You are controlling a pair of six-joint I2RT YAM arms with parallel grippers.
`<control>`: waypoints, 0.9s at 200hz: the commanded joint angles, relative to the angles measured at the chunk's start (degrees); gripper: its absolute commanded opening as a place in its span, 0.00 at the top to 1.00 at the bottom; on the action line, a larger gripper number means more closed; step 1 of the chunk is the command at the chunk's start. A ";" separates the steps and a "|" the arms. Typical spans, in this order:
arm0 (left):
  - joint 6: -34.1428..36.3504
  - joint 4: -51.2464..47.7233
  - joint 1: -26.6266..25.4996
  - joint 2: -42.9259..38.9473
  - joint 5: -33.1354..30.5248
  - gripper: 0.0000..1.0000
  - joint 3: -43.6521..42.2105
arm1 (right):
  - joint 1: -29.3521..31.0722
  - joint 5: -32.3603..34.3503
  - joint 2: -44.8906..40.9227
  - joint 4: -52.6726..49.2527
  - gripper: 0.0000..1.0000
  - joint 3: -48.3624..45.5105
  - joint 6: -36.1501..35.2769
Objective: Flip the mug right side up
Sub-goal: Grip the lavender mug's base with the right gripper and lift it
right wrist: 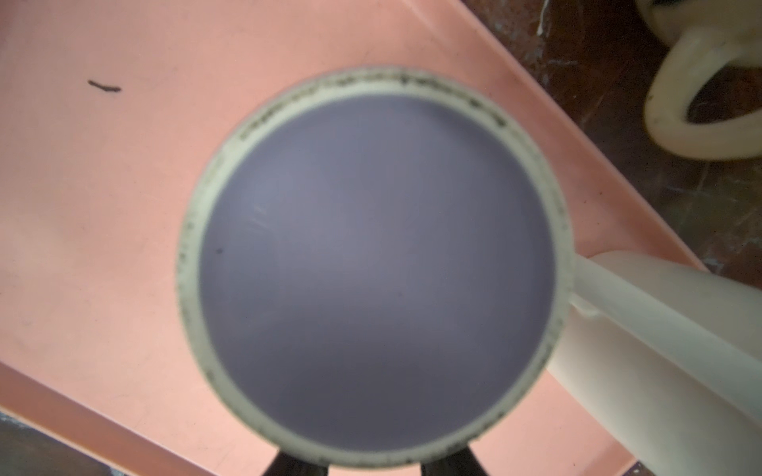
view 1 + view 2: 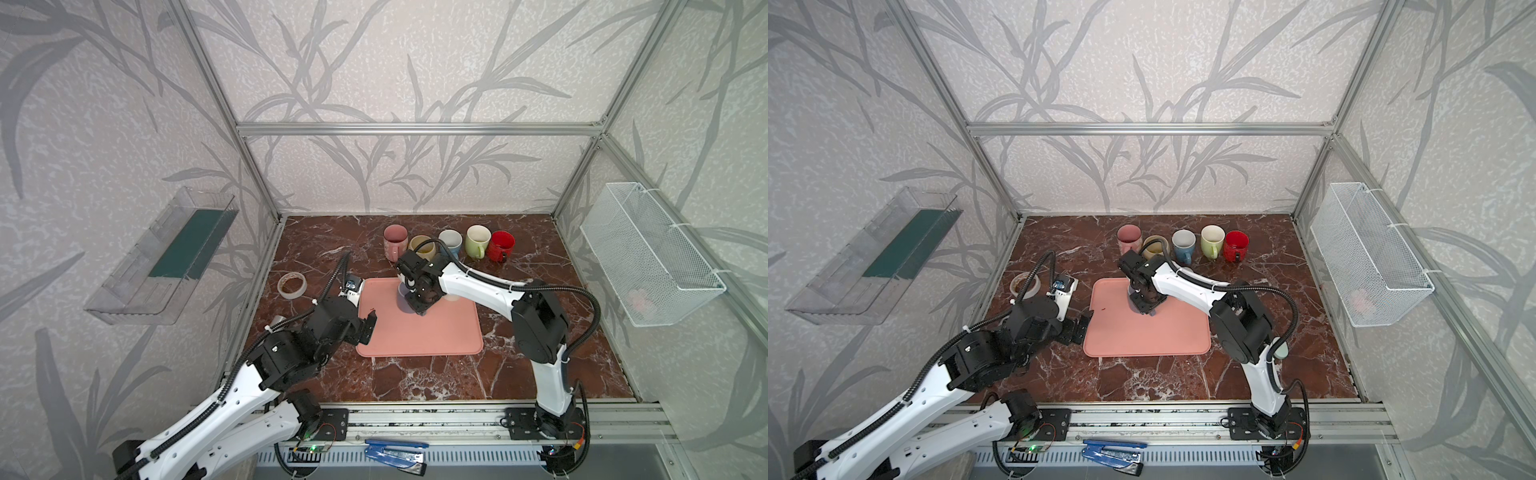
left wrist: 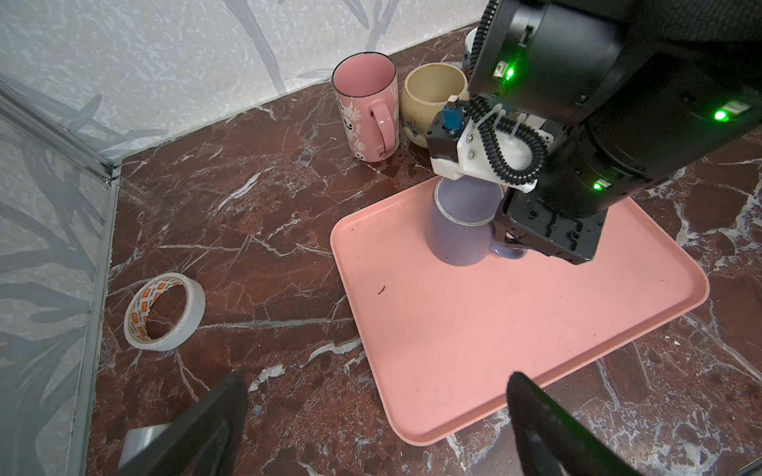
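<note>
Nearest the lens, left gripper (image 3: 375,389): hangs with fingers spread wide, empty, over the desk (image 3: 255,214) beside the left edge of the pink tray (image 3: 515,329). Farther left, tape roll (image 3: 165,311) flat near the desk's left edge. Lilac mug (image 3: 457,230): stands upside down on the tray near its far edge. Right gripper (image 3: 511,245): reaches down at the mug's handle, jaws narrow; cannot tell whether clamped on it. Along the desk's far edge, row of five upright mugs (image 2: 453,241), pink at left, red at right.
</note>
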 commanded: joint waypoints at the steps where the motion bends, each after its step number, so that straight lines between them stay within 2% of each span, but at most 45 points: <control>1: 0.22 -0.93 0.31 -0.59 -0.13 0.04 -0.53 | 0.37 0.25 1.71 -0.72 0.62 1.00 0.22; 56: 0.36 -0.87 0.31 -0.46 0.18 0.04 -0.75 | 0.70 0.63 2.32 -0.18 0.59 1.18 0.01; 74: 0.44 -0.85 0.38 -0.26 0.15 0.04 -0.77 | 0.72 0.59 2.32 0.06 0.67 1.29 -0.02; 97: 0.54 -0.75 0.48 0.36 0.22 0.04 -0.81 | 0.81 0.59 2.06 0.48 0.85 1.06 -0.05; 108: 0.61 -0.61 0.65 0.75 0.35 0.04 -0.76 | 0.81 0.50 1.91 0.67 0.89 1.11 -0.04; 180: 0.96 0.69 4.92 2.43 4.73 0.04 -0.71 | 0.90 -0.18 -1.13 3.49 1.00 -0.54 -0.59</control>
